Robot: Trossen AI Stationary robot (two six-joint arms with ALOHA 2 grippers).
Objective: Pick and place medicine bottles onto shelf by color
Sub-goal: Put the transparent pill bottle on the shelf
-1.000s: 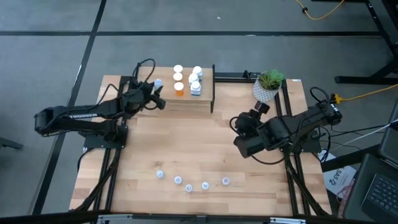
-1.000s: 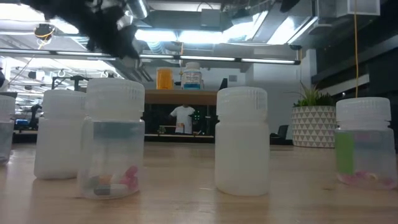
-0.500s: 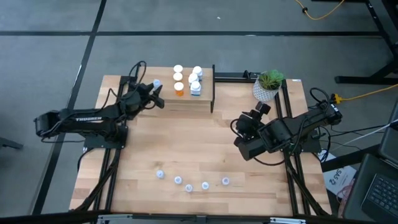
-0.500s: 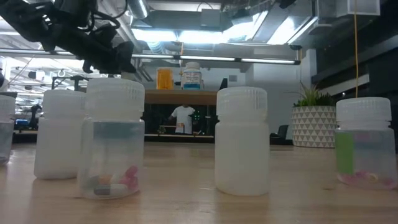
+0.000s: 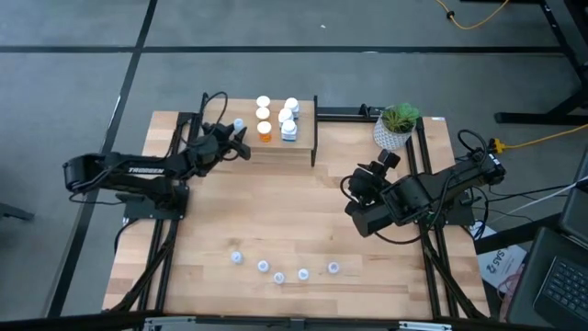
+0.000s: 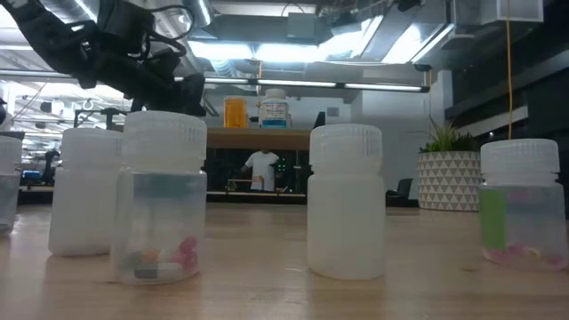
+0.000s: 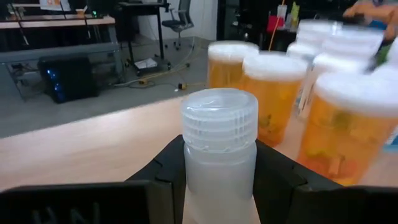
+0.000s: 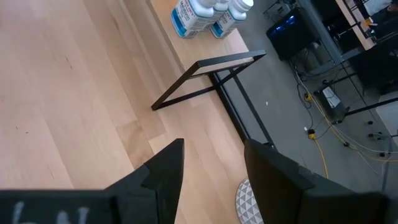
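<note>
Left gripper (image 5: 237, 140) hovers at the shelf's (image 5: 299, 152) left end, fingers clamped on a pale translucent vial (image 7: 219, 149), just beside the orange bottles (image 7: 273, 93) standing there. White bottles (image 8: 198, 14) share the shelf. Right gripper (image 8: 208, 177) waits mid-table, jaws parted, holding nothing. Five vials (image 5: 278, 269) line the table's near edge.

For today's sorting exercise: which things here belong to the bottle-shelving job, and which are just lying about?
Job: left hand holding a pale vial; shelf; orange bottles; white bottles; vials on table.
Lying about: potted plant; idle right hand.
</note>
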